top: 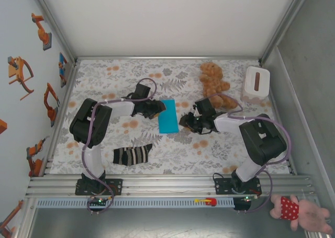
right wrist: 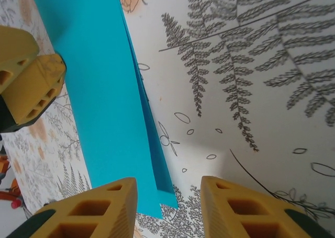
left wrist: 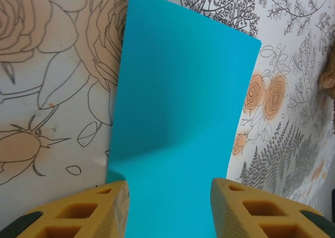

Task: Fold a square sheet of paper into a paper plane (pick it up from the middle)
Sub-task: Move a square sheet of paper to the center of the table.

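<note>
**Left gripper** [left wrist: 170, 212]: yellow fingers [left wrist: 104, 214] spread, pinching nothing. In its wrist view each fingertip overlaps one long side of the sheet of paper [left wrist: 178, 117], whose near end lies in the gap between them. Whether the tips touch the paper cannot be told.

**Right gripper** [right wrist: 170, 212]: fingers [right wrist: 238, 212] spread and empty. A corner of the paper lies in the gap, close to the finger on the left of its wrist view; the other finger stands over bare table. One finger of the left gripper shows in this view at the opposite long edge of the paper.

**Sheet of paper**: turquoise blue, folded once into a narrow rectangle. The two layers show slightly offset along one long edge in the right wrist view. It lies flat on the table [top: 104, 73], near the middle, between the two grippers. The left gripper is at its left edge and the right gripper just beside its right edge.

**Table**: covered in a print of flowers and ferns.

**Sock** [top: 132, 155]: striped black and white, lying flat near the front edge by the left arm's base, well apart from the paper.

**Teddy bear** [top: 213, 81]: brown, at the far right of the table, behind the right arm.

**Box** [top: 255, 84]: white, with a dark slot on top, near the bear in the far right corner.

**Soft toy** [top: 301, 213]: pink with a red spotted part, lying off the table at the near right.
</note>
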Controlling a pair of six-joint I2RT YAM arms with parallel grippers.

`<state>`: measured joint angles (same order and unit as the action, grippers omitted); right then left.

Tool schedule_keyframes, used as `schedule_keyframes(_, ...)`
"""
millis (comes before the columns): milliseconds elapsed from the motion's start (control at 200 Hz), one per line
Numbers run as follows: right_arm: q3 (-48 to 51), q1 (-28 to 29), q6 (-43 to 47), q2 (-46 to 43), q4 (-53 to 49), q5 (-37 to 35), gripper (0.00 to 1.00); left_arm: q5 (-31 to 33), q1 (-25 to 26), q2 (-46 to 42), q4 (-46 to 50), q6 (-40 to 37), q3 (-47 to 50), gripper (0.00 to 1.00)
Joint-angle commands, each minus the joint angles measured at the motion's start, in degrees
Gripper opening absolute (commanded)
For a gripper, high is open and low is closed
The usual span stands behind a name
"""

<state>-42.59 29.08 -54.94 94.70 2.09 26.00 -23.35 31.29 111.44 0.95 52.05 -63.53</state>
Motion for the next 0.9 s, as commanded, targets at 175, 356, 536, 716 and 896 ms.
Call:
schedule_keyframes(175,0.3,1.8,-1.0,1.9,0.6,2.8,0.34,2.1,-0.1,3.1,5.9,2.7,-0.4,0.44)
schedule_keyframes(356,0.0,2.0,-1.0,2.2,1.0,3.9,0.3,1.8,-0.1,3.2,6.0,2.5,-0.4,0.43)
schedule_keyframes(536,-0.1,2.1,-1.7,3.1,2.7,5.3,0.28,1.7,-0.2,3.1,6.2,2.3,-0.4,0.43)
schedule_keyframes(716,0.0,2.3,-3.3,4.4,6.7,7.3,0.26,1.5,-0.2,2.9,6.1,2.1,-0.3,0.43)
schedule_keyframes(896,0.2,2.3,-4.3,4.4,8.5,7.1,0.24,1.4,-0.3,2.5,6.1,1.9,-0.3,0.42)
